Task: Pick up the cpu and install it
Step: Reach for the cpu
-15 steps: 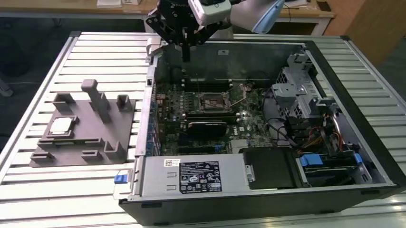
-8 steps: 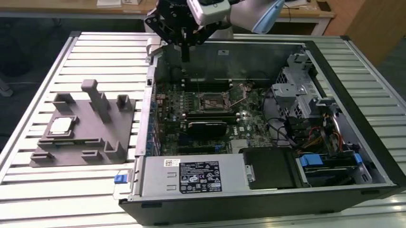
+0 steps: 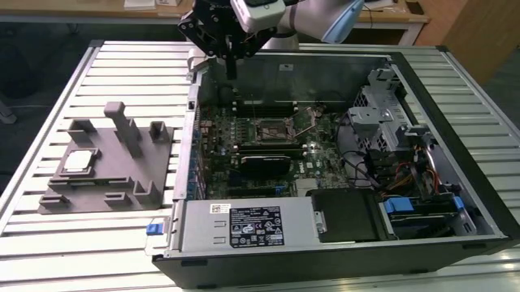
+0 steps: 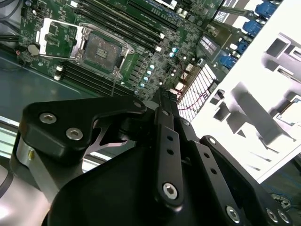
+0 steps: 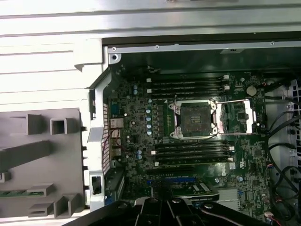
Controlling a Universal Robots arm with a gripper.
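One cpu lay flat in the grey tray on the worktop. It was well apart from the tool, so it was not picked up yet. The tool hung over the far edge of the open case, pressed together with nothing in it. The socket on the board stood open, ready for the chip.
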